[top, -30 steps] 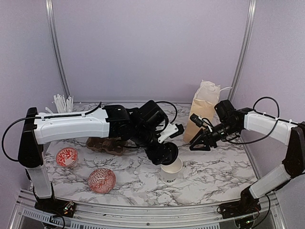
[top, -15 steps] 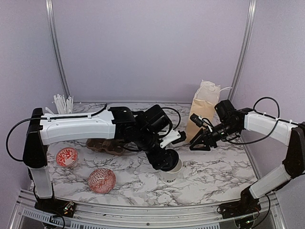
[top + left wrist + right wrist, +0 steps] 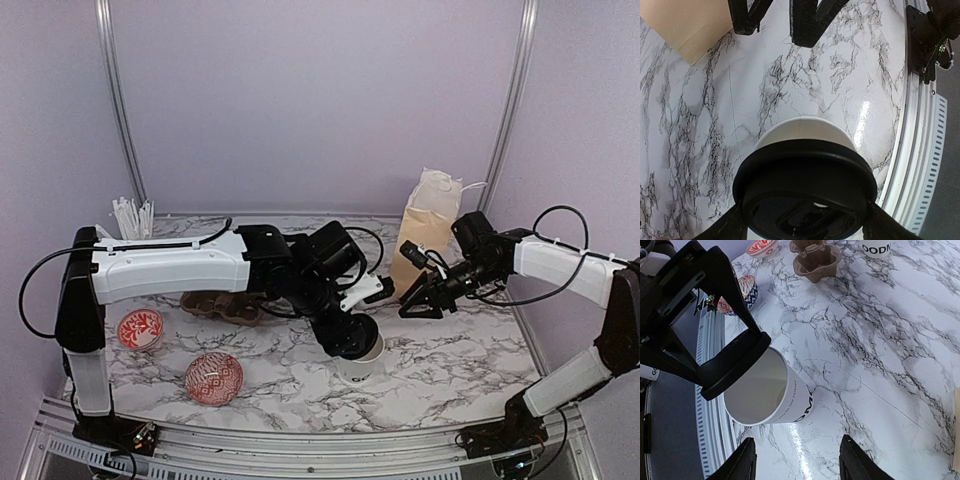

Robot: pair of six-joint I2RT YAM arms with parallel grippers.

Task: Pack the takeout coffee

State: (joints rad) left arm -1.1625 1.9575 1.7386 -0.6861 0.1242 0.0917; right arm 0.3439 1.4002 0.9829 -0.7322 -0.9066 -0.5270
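Clearly the whole matter turned on how the black lid [image 3: 805,185] lay against the mouth of the white paper cup [image 3: 770,390]. The left gripper [image 3: 805,222] had its jaws spread wide, one finger on each side of the lid, and it gripped the lid by its edge. The cup stood upright directly under this gripper, with its long axis vertical.

The two were not lined up. In the right wrist view the lid was tilted and covered only the side of the mouth nearest the gripper's fingers, while the far side was open and the inside of the cup showed. In the left wrist view the cup's far wall came out past the lid's front edge. I judged that the lid should go a little forward, away from the wrist, and come level before it is pressed down. Whether the lid touched the rim, I could not tell.

The right gripper [image 3: 410,308] hung well apart from the cup, with its jaws partly open and nothing between them. The left arm was the nearer one by far. The brown pulp carrier [image 3: 225,305] lay behind the left arm, on the side away from the cup.
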